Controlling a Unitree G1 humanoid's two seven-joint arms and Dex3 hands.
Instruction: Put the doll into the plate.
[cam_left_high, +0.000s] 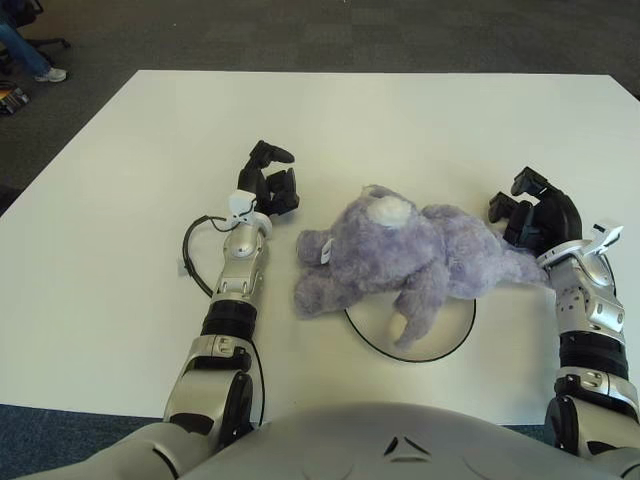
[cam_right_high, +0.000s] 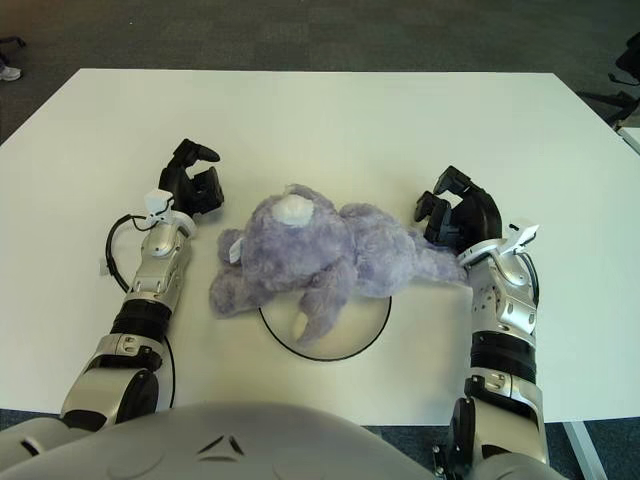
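Note:
A fluffy purple doll (cam_left_high: 405, 260) lies sprawled across a white plate with a dark rim (cam_left_high: 452, 340), covering most of it; its head and one paw spill over the plate's left edge onto the table. My right hand (cam_left_high: 532, 215) hovers just right of the doll's rear end, fingers curled, holding nothing and a little apart from the fur. My left hand (cam_left_high: 268, 185) shows left of the doll's head, fingers loosely curled and empty.
The white table (cam_left_high: 400, 120) stretches wide behind the doll. A black cable (cam_left_high: 195, 255) loops beside my left forearm. Dark carpet lies beyond the table's far edge, with a person's legs and a chair base (cam_left_high: 30, 45) at the far left corner.

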